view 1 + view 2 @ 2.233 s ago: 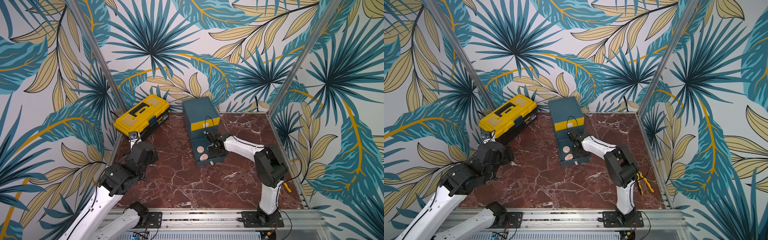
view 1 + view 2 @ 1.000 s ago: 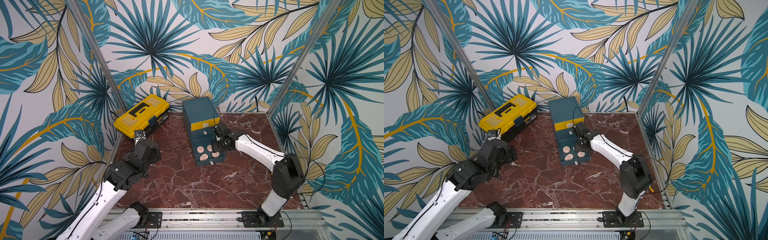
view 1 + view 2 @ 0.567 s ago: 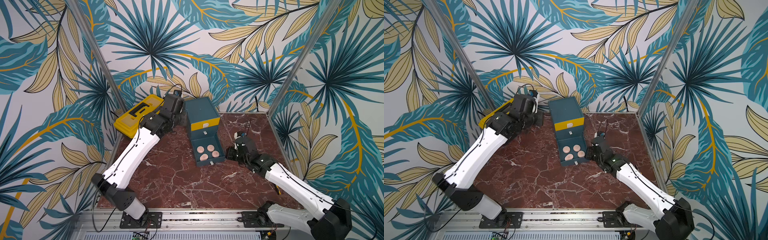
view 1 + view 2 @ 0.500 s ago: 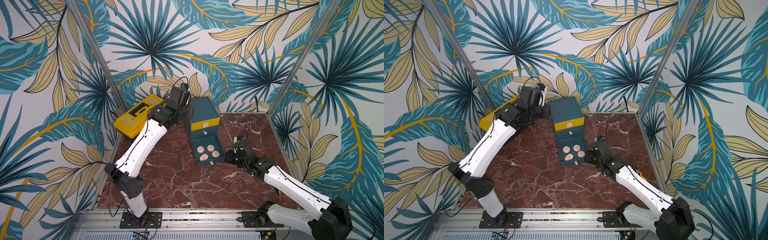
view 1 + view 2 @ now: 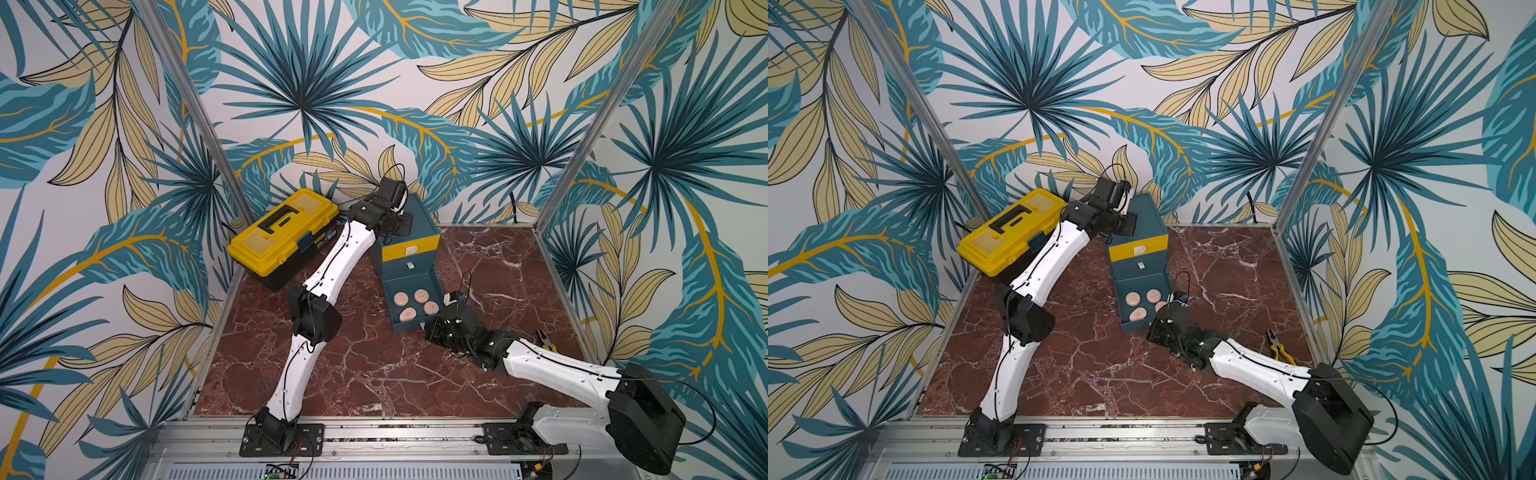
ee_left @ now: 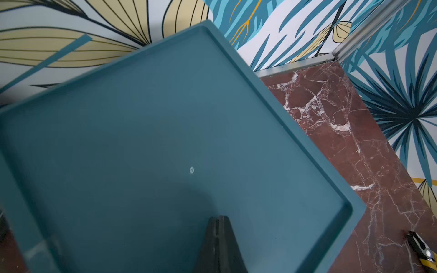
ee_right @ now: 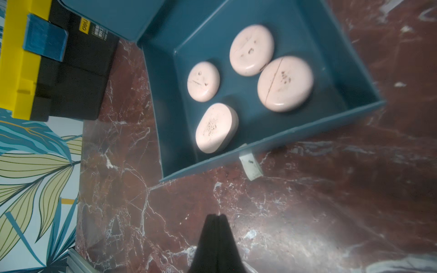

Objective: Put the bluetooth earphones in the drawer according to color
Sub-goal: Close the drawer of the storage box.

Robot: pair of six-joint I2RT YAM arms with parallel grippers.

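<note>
The drawer (image 5: 419,222) (image 5: 1144,228) is a teal chest at the back with a yellow top drawer (image 5: 411,249). Its bottom drawer (image 7: 331,71) is pulled out, front wall (image 5: 409,328) towards me, white tab pull (image 7: 250,167) on it. Several pink bluetooth earphones (image 5: 421,295) (image 5: 1153,295) (image 7: 285,84) lie inside. My left gripper (image 6: 218,218) (image 5: 404,221) is shut and empty just above the chest's top. My right gripper (image 7: 215,216) (image 5: 432,330) is shut and empty, low over the marble in front of the open drawer's front right corner.
A yellow toolbox (image 5: 282,232) (image 5: 1013,232) with a black handle stands left of the chest, under my left arm. Yellow-handled pliers (image 5: 546,338) (image 5: 1279,345) lie near the right wall. Leaf-patterned walls close in the red marble table (image 5: 374,374) on three sides.
My left arm has swung from the front left up over the chest. My right arm has drawn back from inside the drawer to the table in front of it.
</note>
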